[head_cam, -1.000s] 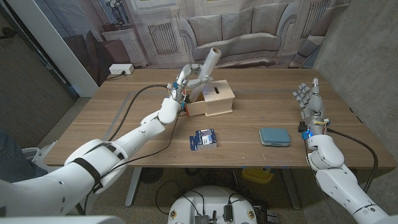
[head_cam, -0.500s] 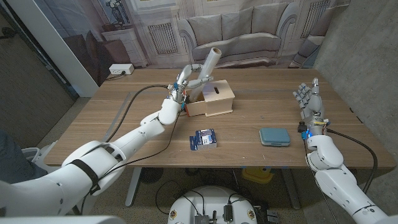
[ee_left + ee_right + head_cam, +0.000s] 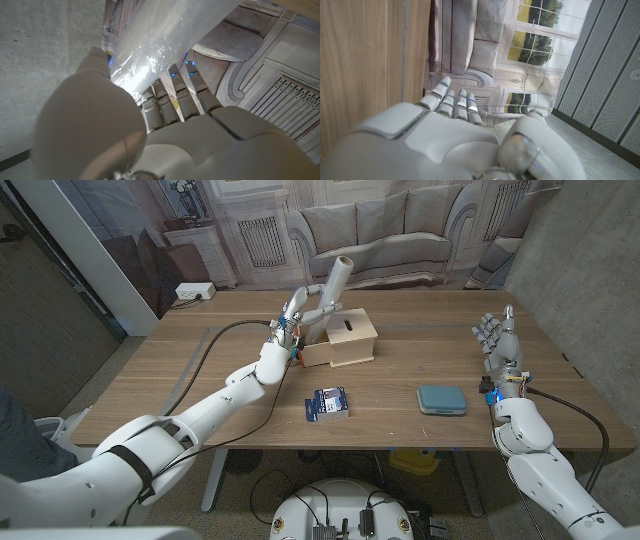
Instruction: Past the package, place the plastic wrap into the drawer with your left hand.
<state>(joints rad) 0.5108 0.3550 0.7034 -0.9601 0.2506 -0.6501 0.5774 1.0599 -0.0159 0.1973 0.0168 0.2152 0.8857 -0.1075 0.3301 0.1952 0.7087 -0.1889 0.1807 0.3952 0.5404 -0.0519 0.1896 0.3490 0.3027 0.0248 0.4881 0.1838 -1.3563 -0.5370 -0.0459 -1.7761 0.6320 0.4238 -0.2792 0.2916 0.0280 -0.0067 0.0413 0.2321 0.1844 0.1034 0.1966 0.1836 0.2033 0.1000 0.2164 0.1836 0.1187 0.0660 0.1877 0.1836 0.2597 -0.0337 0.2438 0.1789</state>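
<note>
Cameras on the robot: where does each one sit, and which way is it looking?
Head view: on the robot's head, looking down at the table; both arms, left hand, right hand.
Left wrist view: on the left wrist, looking along the left hand gripping the plastic wrap.
Right wrist view: on the right wrist, looking along the right hand beside the table.
Head and left wrist views share the plastic wrap.

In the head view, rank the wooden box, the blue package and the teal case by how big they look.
1. Wooden box, clearly largest.
2. Teal case and blue package: these look nearly alike, the case perhaps slightly wider, so I won't rank them.
</note>
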